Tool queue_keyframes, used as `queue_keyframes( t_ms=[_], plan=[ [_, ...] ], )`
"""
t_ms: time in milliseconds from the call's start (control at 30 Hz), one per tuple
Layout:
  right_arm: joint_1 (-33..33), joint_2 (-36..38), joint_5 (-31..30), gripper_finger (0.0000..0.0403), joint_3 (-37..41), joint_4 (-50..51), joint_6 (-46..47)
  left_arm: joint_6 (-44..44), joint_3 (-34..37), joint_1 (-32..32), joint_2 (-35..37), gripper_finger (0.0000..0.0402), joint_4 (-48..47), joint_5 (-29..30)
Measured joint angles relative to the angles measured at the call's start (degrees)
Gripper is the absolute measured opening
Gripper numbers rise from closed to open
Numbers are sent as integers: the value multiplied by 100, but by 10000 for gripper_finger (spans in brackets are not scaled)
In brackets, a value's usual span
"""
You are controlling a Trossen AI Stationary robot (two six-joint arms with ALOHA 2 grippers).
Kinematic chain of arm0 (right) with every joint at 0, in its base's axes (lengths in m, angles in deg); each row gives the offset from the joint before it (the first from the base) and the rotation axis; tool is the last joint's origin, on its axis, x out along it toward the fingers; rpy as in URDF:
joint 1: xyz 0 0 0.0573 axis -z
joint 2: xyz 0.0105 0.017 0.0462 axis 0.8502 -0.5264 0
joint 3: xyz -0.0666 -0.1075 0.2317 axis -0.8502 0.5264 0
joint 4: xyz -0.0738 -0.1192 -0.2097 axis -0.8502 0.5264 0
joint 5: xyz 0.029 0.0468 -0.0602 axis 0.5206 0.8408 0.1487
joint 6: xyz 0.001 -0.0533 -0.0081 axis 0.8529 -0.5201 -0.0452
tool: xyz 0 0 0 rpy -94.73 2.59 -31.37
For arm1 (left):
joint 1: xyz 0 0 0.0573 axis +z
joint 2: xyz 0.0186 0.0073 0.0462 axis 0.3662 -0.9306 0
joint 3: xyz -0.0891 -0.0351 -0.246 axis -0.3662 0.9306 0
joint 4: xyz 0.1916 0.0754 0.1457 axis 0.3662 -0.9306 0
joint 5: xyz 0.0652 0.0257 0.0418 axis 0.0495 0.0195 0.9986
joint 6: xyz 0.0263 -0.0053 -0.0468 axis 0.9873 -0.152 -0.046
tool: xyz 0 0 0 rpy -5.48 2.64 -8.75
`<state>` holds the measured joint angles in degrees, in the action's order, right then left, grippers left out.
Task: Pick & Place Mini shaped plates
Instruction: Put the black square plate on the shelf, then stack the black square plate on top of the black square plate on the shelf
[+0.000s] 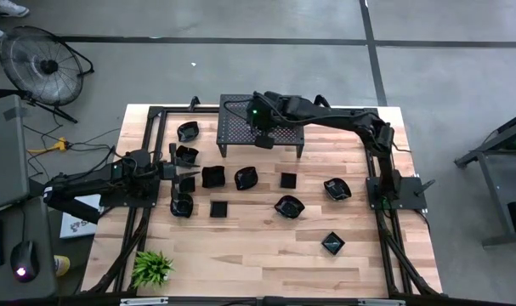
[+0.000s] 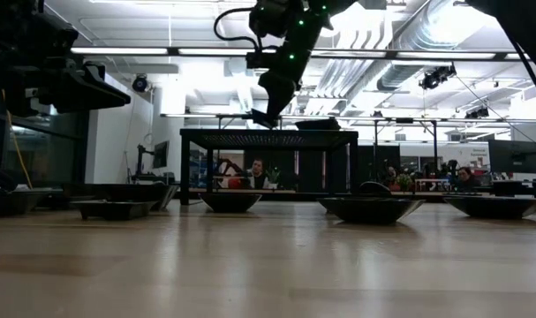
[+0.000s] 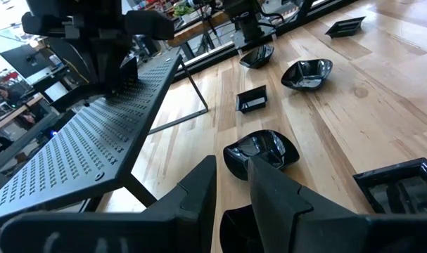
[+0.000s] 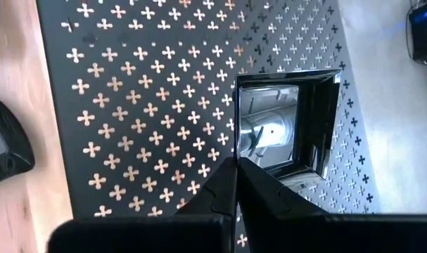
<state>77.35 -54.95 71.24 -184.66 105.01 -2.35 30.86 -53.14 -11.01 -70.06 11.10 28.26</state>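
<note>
Several glossy black mini plates lie on the wooden table, among them a lobed one (image 1: 246, 178), a square one (image 1: 288, 179) and one near the front (image 1: 332, 244). One square plate (image 4: 287, 126) lies flat on the black perforated stand (image 1: 232, 115). My right gripper (image 4: 237, 163) reaches over the stand, pointing down, shut at that plate's corner; in the low view its tips (image 2: 266, 119) hang just above the stand top. My left gripper (image 3: 231, 165) waits raised at the table's left (image 1: 179, 174), open by a narrow gap, above plates, with a lobed plate (image 3: 262, 151) just beyond its tips. My right gripper comes from above onto the square plate's side rim (image 4: 238, 144), at the corner nearest the fingers. The seam between the fingers lines up with that rim; the right finger (image 4: 269, 186) hides the corner itself. The plate lies flat on the perforated stand.
The stand takes up the far middle of the table. A small green plant (image 1: 152, 268) sits at the near left corner. A fan (image 1: 41, 64) and a laptop stand off the table's left side. Bare wood shows along the near edge (image 1: 258, 263).
</note>
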Motion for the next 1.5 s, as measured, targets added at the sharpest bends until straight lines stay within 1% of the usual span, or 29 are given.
queue_keyframes(
  t_ms=[200, 333, 567, 733, 1500],
  plan=[
    [0, -16, 0, 5, 0, 187, 39, -2, -1, 0, 0, 80, 0, 0],
    [0, -26, -1, 5, 0, 430, 236, -2, 0, 0, 0, 80, 0, 0],
    [-2, -26, 31, 5, 0, 524, 274, -2, -2, 1, 2, 80, 0, 0],
    [-2, -28, 319, 9, 0, 545, 276, 0, -2, -1, 1, 80, 0, 0],
    [-4, -28, 304, 86, -8, 621, 319, 0, 0, -1, 2, 80, 0, 0]
  ],
)
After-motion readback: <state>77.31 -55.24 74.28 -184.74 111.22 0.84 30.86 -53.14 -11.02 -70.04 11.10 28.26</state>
